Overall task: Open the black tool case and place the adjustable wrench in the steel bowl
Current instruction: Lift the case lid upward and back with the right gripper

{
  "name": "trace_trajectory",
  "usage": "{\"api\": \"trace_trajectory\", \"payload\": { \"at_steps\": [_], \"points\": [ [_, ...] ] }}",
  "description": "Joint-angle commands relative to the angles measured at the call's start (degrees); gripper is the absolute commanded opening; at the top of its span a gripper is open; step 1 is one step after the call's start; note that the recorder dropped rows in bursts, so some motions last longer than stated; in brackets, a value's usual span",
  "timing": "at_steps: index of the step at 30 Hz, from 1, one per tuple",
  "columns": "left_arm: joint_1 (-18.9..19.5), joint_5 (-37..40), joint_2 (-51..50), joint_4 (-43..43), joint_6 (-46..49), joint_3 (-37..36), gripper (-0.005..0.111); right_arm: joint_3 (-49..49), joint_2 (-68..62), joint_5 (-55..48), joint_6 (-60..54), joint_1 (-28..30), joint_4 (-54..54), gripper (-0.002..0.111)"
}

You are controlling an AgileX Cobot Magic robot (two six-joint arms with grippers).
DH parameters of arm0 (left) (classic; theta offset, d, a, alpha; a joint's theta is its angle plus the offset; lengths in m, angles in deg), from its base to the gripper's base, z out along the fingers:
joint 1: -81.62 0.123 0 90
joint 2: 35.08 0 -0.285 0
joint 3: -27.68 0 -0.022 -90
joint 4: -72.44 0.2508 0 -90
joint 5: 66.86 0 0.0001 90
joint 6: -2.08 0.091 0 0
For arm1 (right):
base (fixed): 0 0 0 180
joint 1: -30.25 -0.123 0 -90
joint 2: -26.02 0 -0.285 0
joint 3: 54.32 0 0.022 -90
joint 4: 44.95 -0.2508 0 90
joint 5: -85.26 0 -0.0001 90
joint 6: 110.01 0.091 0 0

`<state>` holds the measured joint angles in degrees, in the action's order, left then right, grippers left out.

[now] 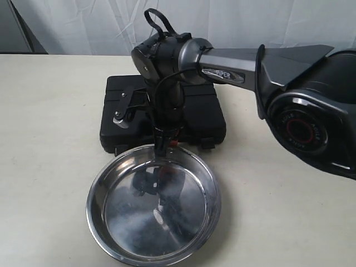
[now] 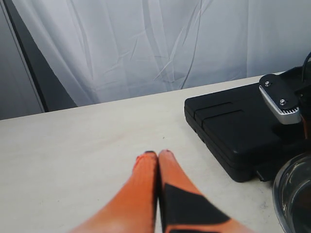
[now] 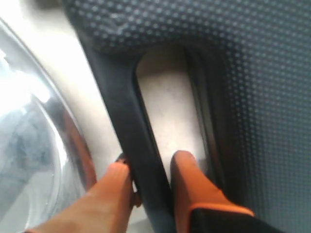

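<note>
Centrally, the right gripper (image 1: 161, 146) points straight down at the near edge of the black tool case (image 1: 203, 117). The case lies flat on the pale table (image 1: 50, 167) with its lid down. Seen from the wrist, the gripper's orange fingertips (image 3: 187, 167) straddle the handle bar (image 3: 121, 111) of the case and pinch it from both sides. This hold looks meant for lifting the lid from its free edge. The steel bowl (image 1: 111, 189) sits just beside that same edge, so a tool taken out would have only a short way to travel. The left gripper (image 2: 158, 158) hovers well above bare table, apart from the case. Its orange fingers are pressed together on nothing, and it seems parked out of the way.

The adjustable wrench is nowhere in sight; with the lid down, it is presumably inside. The right arm covers the middle of the lid, and any latches are hard to pick out. A small black-and-silver fitting (image 1: 119, 115) beside the wrist is probably part of the arm, though the view is too poor to be sure. Both wrist views catch only a slice of the bowl, and the exterior view does not show the left gripper at all.
</note>
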<state>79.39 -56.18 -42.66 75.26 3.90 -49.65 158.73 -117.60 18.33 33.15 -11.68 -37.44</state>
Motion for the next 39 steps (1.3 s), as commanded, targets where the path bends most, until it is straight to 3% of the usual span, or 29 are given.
{"api": "trace_trajectory", "payload": {
  "at_steps": [1,22,39],
  "points": [
    [-0.2,-0.3,-0.2,-0.2,-0.1,0.1,0.0,-0.3,0.4,-1.7,0.8,0.2,0.0,0.0],
    [-0.2,-0.3,-0.2,-0.2,-0.1,0.1,0.0,-0.3,8.4,-1.3,3.8,0.2,0.3,0.0],
    [-0.2,-0.3,-0.2,-0.2,-0.1,0.1,0.0,-0.3,15.2,11.3,18.6,0.2,14.1,0.0]
  ]
}}
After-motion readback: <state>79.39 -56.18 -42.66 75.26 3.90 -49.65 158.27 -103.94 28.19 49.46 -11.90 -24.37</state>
